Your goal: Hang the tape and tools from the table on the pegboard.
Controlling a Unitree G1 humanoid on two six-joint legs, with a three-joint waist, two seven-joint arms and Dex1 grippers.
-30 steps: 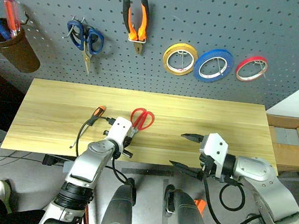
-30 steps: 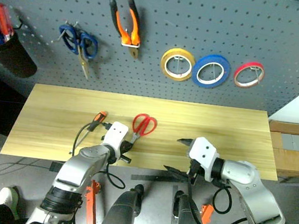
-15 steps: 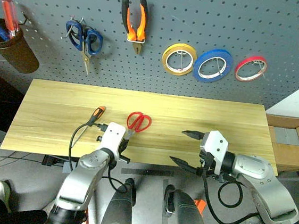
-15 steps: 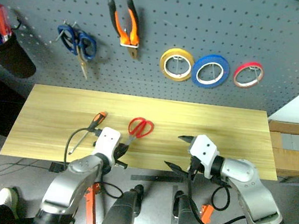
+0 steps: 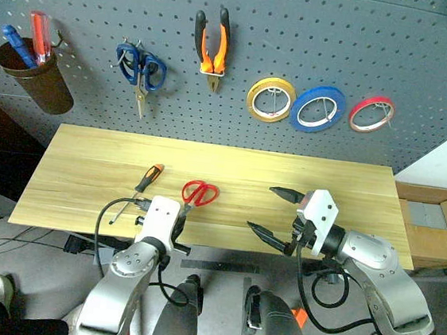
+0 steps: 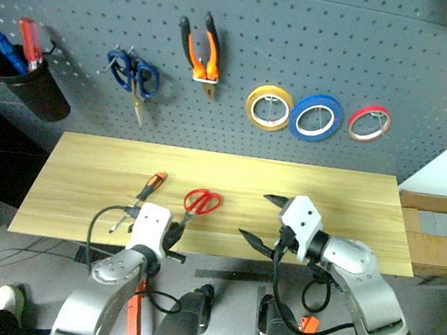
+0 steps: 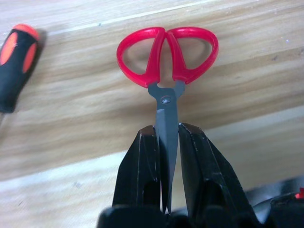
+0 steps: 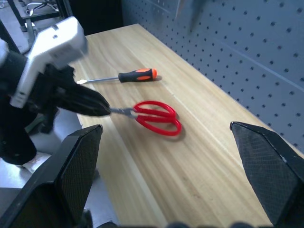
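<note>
The red-handled scissors (image 7: 166,66) look light, stiff and slick along the thin metal blades, so the left gripper (image 7: 166,156), clamped on the closed blades, may let them twist; the 2 handle loops suit a pegboard (image 5: 302,32) hook. They lie on the tabletop (image 5: 349,189) near its front edge, beside the screwdriver (image 5: 144,181), with the right gripper (image 5: 271,211) spread wide and empty.

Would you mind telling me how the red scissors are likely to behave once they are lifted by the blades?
The red scissors look stiff, and probably light. Since the left claw pinches the closed blades, the handle end may droop or swing. The smooth blades could slip between the fingers, so a slow lift seems wise.
</note>
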